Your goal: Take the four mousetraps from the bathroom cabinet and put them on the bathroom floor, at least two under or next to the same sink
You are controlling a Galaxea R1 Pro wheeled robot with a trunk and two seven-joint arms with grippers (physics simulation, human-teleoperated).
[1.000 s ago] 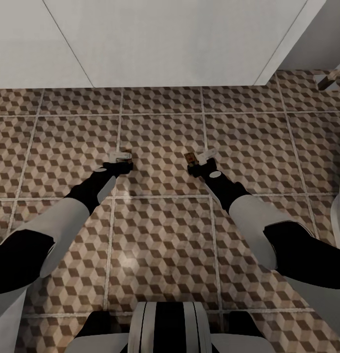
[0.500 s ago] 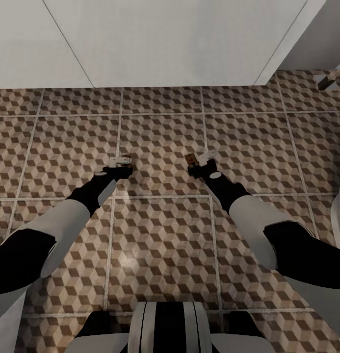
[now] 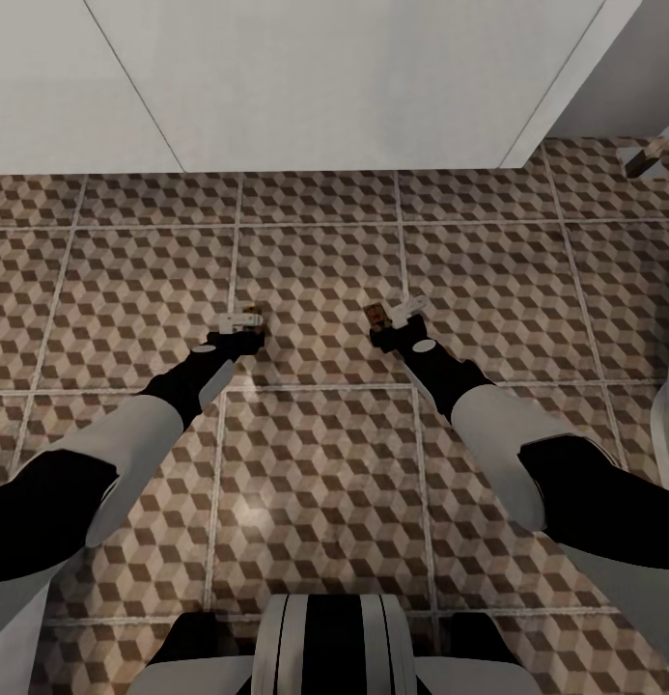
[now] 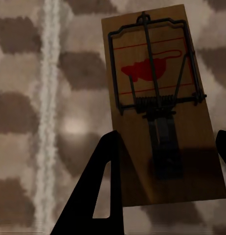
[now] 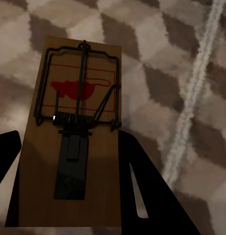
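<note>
Left end effector (image 3: pixel 240 319): fingers either side of mousetrap (image 4: pixel 159 105), contact unclear. Right end effector (image 3: pixel 394 311): likewise around second mousetrap (image 5: pixel 76 142). Both traps' near ends in view, over bathroom floor (image 3: pixel 324 463).

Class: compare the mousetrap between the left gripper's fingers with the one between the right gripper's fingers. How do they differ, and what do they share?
The left mousetrap sits beside a pale grout line; the right mousetrap sits farther from its grout line. In the head view, the left mousetrap is mostly hidden by the left gripper; the right mousetrap shows beside the right gripper. Both are tan boards with dark wire and a red mark.
</note>
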